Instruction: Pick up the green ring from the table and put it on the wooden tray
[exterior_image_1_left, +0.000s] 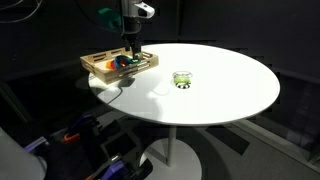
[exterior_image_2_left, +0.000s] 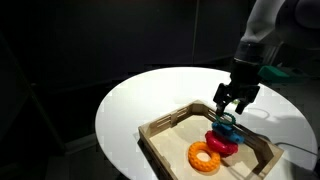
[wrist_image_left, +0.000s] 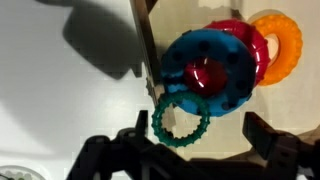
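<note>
The green ring (wrist_image_left: 181, 122) is raised off the floor of the wooden tray (wrist_image_left: 230, 135), just inside its side wall and touching the blue ring (wrist_image_left: 215, 62). My gripper (wrist_image_left: 198, 128) is open and empty above it, one finger on each side of the ring. In both exterior views the gripper (exterior_image_1_left: 133, 45) (exterior_image_2_left: 230, 100) hangs over the tray (exterior_image_1_left: 100, 68) (exterior_image_2_left: 160, 128) at the edge of the round white table (exterior_image_1_left: 225, 95). I can make out the green ring in the second exterior view.
In the tray, a blue ring with a red piece (wrist_image_left: 240, 38) and an orange ring (wrist_image_left: 283, 45) (exterior_image_2_left: 207, 156) lie beside the green ring. A shiny yellowish-green round object (exterior_image_1_left: 182, 79) stands mid-table. The surroundings are dark.
</note>
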